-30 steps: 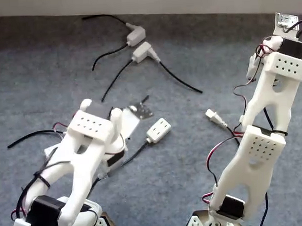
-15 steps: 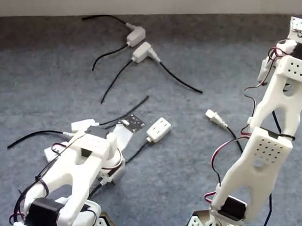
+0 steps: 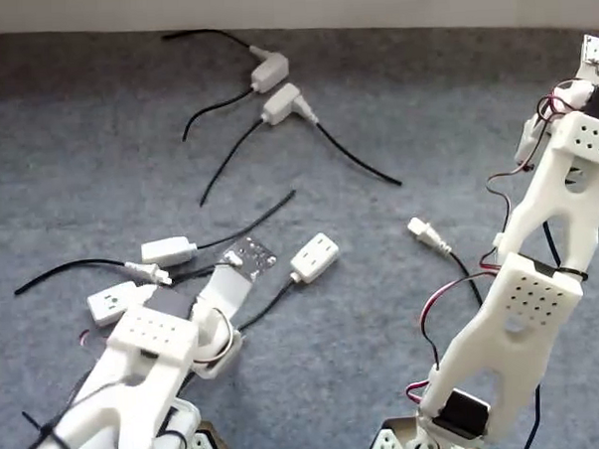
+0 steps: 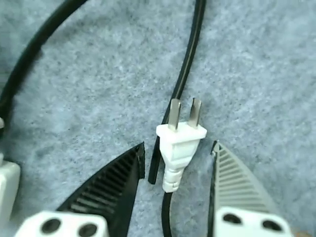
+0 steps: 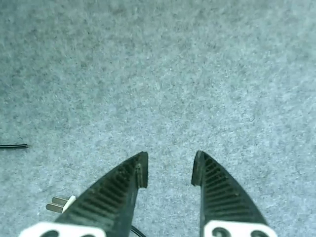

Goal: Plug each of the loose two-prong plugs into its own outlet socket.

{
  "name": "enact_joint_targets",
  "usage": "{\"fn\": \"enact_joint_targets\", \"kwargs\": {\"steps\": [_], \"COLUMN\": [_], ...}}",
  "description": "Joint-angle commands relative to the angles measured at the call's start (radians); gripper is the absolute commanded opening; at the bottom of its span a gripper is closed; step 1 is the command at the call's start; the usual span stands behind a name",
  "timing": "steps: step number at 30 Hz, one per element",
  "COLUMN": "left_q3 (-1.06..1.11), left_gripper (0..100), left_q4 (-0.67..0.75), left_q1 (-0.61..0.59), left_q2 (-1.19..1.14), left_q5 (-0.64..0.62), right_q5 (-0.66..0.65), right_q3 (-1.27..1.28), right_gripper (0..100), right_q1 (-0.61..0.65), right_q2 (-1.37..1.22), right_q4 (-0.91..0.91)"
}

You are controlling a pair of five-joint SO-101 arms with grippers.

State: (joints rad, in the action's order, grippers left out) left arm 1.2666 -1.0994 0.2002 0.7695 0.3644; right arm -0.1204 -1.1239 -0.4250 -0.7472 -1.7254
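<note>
My left gripper (image 4: 178,148) is open, its fingers standing on either side of a white two-prong plug (image 4: 178,143) that lies on the grey carpet, prongs pointing away from me. Just beyond the prongs runs a black cable (image 4: 190,54). My right gripper (image 5: 170,160) is open over bare carpet with nothing between its fingers; another plug's prongs (image 5: 57,203) peek out beside one finger. The high view shows a loose white plug (image 3: 429,234) near the right arm (image 3: 539,234), a white outlet (image 3: 316,257) at the centre, and a plug (image 3: 167,251) and an outlet (image 3: 112,302) beside the left arm (image 3: 155,335).
Two white plug-and-socket pairs (image 3: 270,70) (image 3: 282,104) lie joined at the back of the carpet, trailing black cables. Loose black cables (image 3: 250,219) cross the carpet around the left arm. The carpet is bare between the central outlet and the loose plug near the right arm.
The left arm has lowered and turned its gripper, uncovering a plug and an outlet on the left. The right arm has shifted slightly to the right.
</note>
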Motion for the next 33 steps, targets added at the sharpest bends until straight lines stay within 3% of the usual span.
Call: {"fn": "enact_joint_targets", "kwargs": {"steps": [1,7,28,33], "left_q3": [0.036,0.062,0.042,0.038], "left_gripper": [23,23,23,15], "left_q4": [0.015,0.009,-0.035,-0.038], "left_q1": [0.002,0.148,0.143,0.151], "left_q2": [0.140,0.208,0.208,0.208], "left_q5": [-0.054,-0.127,-0.160,-0.110], "right_q5": [-0.014,-0.014,-0.014,-0.014], "right_q3": [-0.005,-0.005,-0.004,-0.004], "right_gripper": [16.3,16.3,16.3,16.3], "right_q1": [-0.005,-0.012,-0.019,-0.018], "right_q2": [0.062,0.062,0.062,0.062], "right_q4": [-0.039,-0.039,-0.039,-0.039]}}
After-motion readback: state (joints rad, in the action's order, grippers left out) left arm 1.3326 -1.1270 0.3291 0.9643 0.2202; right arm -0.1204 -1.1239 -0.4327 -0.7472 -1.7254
